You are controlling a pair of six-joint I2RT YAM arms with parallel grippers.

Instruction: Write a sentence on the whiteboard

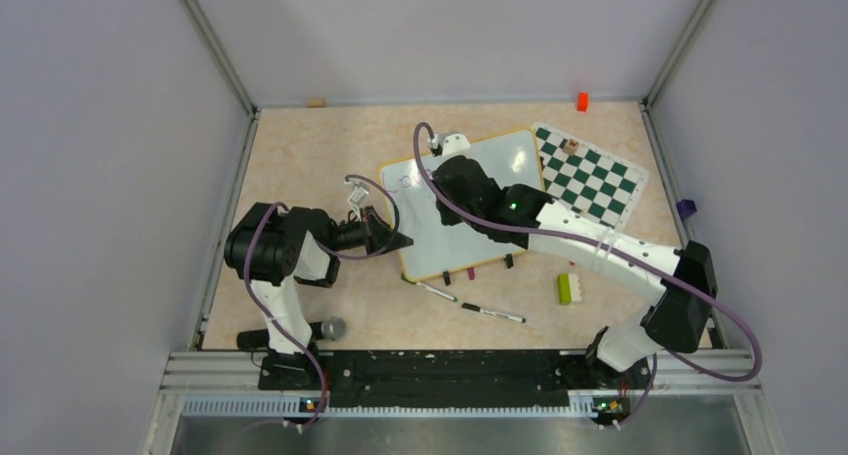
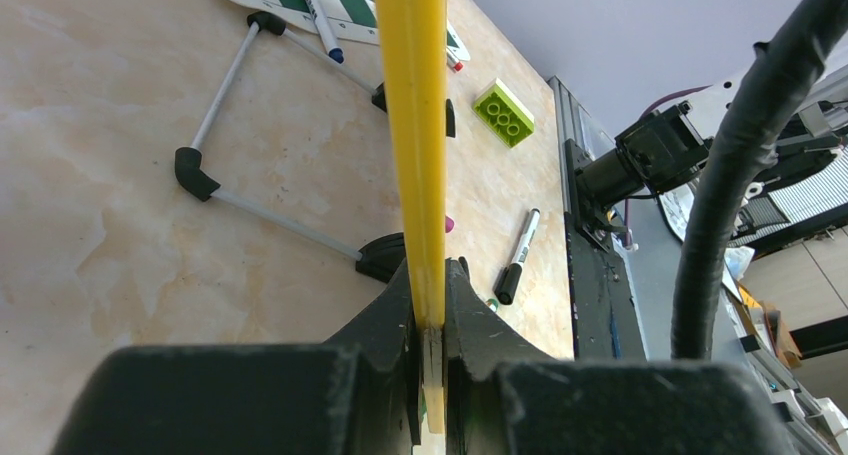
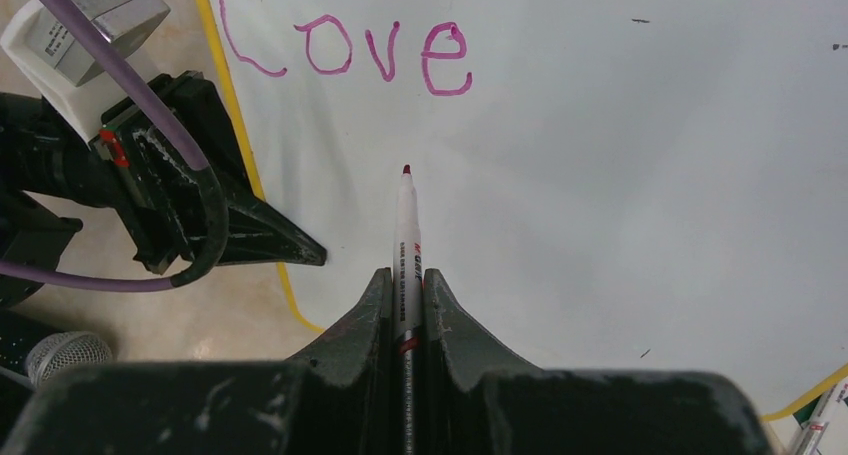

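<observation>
The whiteboard [image 1: 520, 160], white with a yellow frame, lies propped in the middle of the table. My left gripper [image 1: 400, 240] is shut on its yellow left edge [image 2: 415, 125], the frame pinched between the jaws [image 2: 430, 275]. My right gripper [image 3: 407, 273] is shut on a white marker [image 3: 408, 225] and hovers over the board's upper left part [image 1: 445, 170]. The marker's red tip points at bare white surface just below the writing. Of the sentence, only the magenta word "Love" [image 3: 385, 50] shows, near the board's top left corner.
A green-and-white chess mat [image 1: 588, 172] lies right of the board. Two loose markers [image 1: 435, 292] [image 1: 492, 313] and a green brick [image 1: 565, 288] lie in front of it. An orange block [image 1: 582, 101] sits at the back wall, a microphone [image 1: 332, 328] by the left base.
</observation>
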